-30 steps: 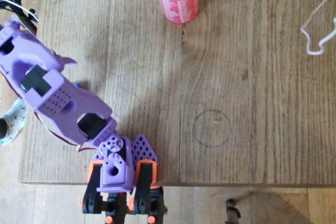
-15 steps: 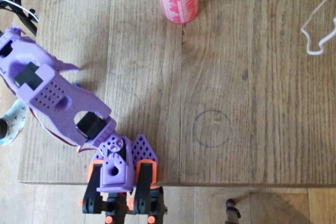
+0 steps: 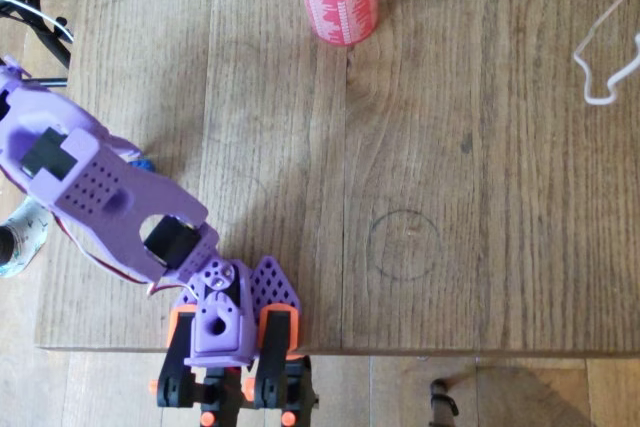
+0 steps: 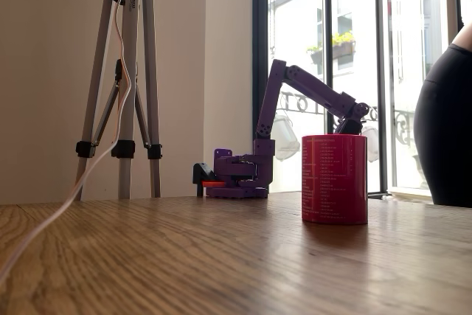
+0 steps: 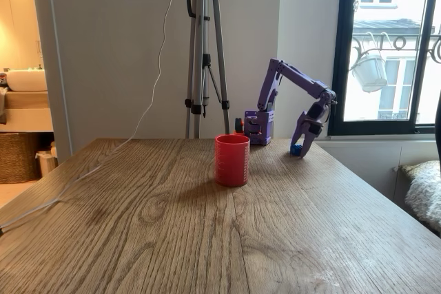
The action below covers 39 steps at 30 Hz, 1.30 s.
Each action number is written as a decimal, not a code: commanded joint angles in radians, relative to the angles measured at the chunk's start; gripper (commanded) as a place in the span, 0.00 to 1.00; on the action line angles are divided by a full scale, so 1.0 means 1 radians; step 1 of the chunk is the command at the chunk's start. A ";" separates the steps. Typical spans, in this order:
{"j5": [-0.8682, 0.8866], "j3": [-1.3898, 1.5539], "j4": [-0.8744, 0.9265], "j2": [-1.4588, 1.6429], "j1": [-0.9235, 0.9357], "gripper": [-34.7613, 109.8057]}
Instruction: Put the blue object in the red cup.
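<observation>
**Blue object at the hand, cup well apart**

The blue object (image 5: pixel 296 149) is seen on the tabletop (image 5: pixel 207 225) right at the purple hand (image 5: pixel 301 144); it looks gripped, though that can't really be confirmed. The red cup (image 5: pixel 232 160) is parked upright, well apart.

Wooden plank table (image 5: pixel 207 232), grain running lengthwise. Plain pale wall (image 5: pixel 124 46) behind it. Camera tripod (image 5: pixel 204 53) stands against that wall, white cable (image 5: pixel 158 67) trailing down onto the tabletop. Tall dark-framed window (image 5: pixel 386 46) at right, daylight outside, hanging planter (image 5: pixel 372 70) visible. Wicker basket (image 5: pixel 17 156) far left.
</observation>
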 commanded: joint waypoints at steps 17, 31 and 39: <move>-0.086 -0.008 -0.006 0.291 0.195 0.24; -0.393 -0.479 0.150 0.499 0.578 0.24; -0.709 -0.615 0.023 0.505 0.877 0.24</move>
